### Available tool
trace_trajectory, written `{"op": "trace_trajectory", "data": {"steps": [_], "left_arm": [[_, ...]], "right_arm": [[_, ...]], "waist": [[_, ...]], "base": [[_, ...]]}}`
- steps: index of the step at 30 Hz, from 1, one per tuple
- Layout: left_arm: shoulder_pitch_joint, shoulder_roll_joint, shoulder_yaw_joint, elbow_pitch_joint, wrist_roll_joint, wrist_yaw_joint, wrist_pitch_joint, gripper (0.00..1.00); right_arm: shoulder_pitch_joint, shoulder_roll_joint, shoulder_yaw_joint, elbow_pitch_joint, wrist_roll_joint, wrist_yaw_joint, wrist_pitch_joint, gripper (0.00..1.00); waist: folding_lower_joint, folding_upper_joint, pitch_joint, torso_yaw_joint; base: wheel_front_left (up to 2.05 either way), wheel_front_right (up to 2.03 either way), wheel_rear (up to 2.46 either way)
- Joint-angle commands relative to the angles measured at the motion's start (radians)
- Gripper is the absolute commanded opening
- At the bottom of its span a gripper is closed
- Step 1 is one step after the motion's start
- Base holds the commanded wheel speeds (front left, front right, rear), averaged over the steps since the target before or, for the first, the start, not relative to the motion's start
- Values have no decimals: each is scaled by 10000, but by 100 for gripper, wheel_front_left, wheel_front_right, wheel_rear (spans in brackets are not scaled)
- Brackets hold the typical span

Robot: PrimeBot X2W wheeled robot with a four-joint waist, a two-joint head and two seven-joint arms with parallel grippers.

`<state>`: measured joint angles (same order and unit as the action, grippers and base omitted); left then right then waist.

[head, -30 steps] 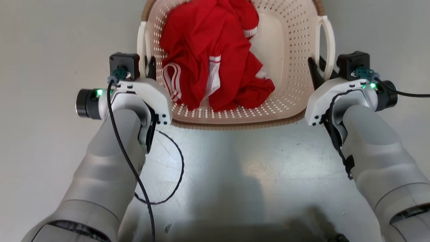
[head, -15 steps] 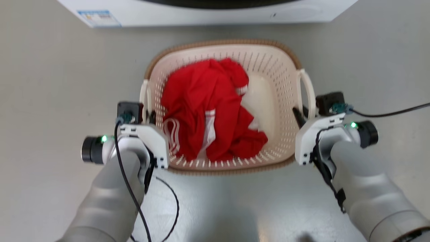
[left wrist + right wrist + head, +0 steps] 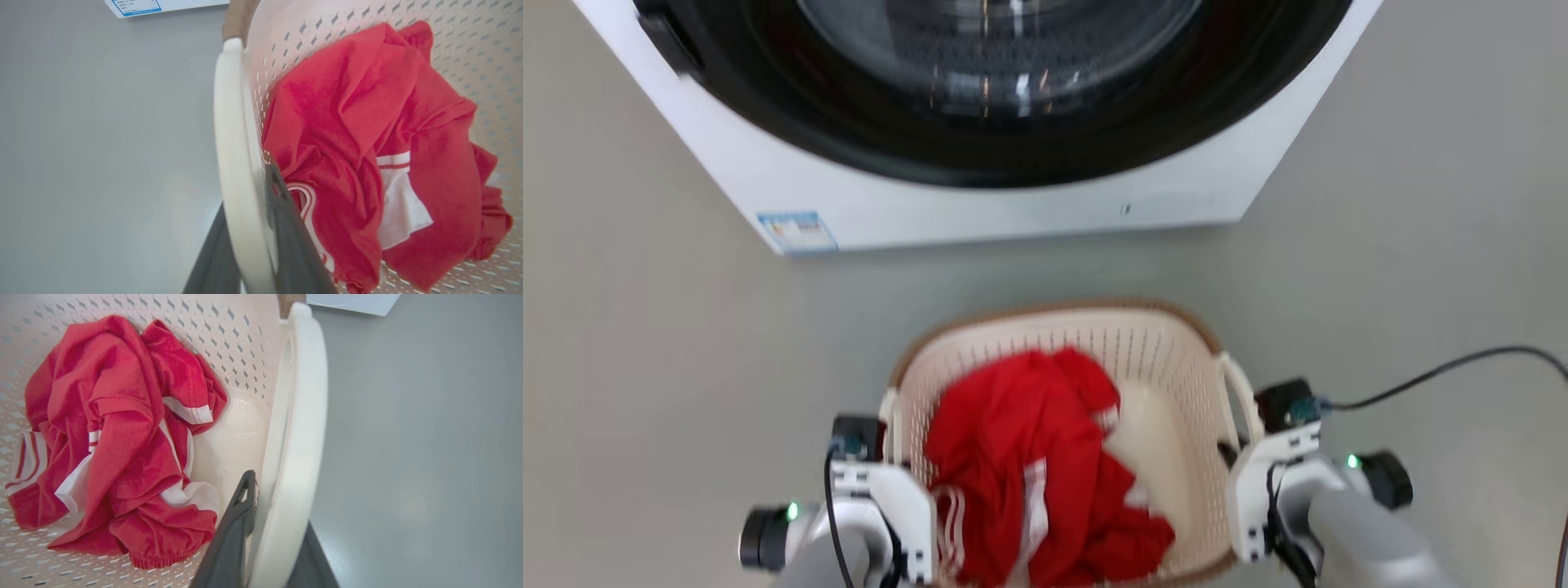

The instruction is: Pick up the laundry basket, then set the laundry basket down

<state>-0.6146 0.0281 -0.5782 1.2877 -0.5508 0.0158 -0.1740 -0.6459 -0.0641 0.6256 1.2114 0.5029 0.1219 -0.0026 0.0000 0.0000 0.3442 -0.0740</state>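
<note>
The laundry basket, a rounded-rectangular tub of smooth cream plastic pierced with rows of small slots under a brown woven-look rim, sits upright at 6 o'clock in the head view, mouth up, a crumpled red garment with white stripes inside and the glossy white washing machine at 12. Its loop handles lie at 9 and 3 o'clock; the near end is cropped, so I cannot tell its long axis. The left gripper clamps the left handle and the right gripper the right handle, a dark finger on each side.
</note>
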Motion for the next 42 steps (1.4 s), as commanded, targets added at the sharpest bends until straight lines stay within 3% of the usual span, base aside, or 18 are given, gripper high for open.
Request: {"op": "trace_trajectory", "data": {"steps": [1, 14, 42], "left_arm": [[163, 221, 44, -105, 8, -110, -18, 0], [1882, 221, -1084, -714, -1043, -85, 726, 0], [1893, 221, -2545, -869, -2905, 186, 611, 0]], "right_arm": [[308, 139, 334, -210, -6, 88, 14, 0], [1602, 139, 1216, -259, 650, 88, 702, 0], [1594, 139, 1575, -90, 1188, 88, 551, 0]], "waist": [[0, 0, -1066, -217], [0, 0, -3345, -143], [0, 0, -3702, 29]], "base": [[0, 0, 0], [0, 0, 0], [0, 0, 0]]}}
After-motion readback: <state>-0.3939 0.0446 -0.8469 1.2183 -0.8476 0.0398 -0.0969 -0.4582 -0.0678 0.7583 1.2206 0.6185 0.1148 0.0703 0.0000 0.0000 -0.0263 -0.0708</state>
